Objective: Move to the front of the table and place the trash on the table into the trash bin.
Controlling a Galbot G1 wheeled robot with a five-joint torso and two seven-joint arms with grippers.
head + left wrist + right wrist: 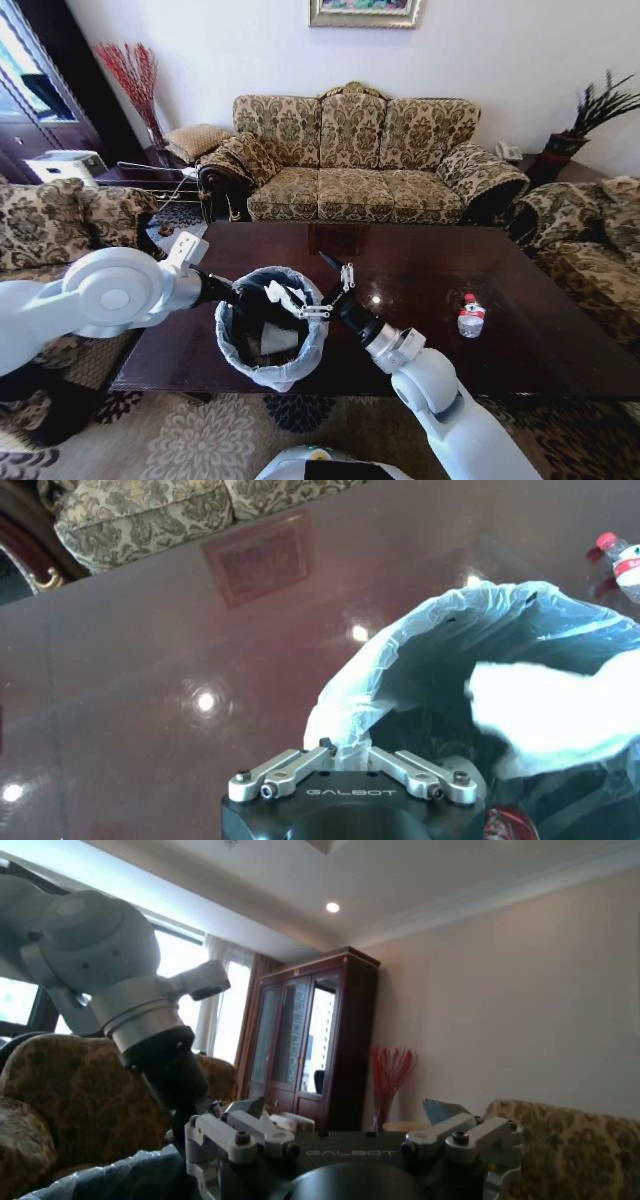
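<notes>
The trash bin (268, 328), dark with a pale bag liner, hangs over the near left part of the dark glossy table (420, 260). My left gripper (238, 294) is shut on the liner at its rim; the left wrist view shows the gripper (350, 756) pinching the bag (400, 675). White tissue (550, 705) and a red can (503, 825) lie inside the bin. My right gripper (300, 278) hovers open over the bin's mouth with nothing between its fingers, and looks the same in its own view (345, 1111). A clear red-capped bottle (471, 315) lies on its side on the table to the right.
A patterned sofa (350, 160) stands behind the table, with armchairs at the left (60, 225) and right (590, 240). A patterned carpet (200, 440) lies in front of the table. A small side table (175, 240) sits near the table's far left corner.
</notes>
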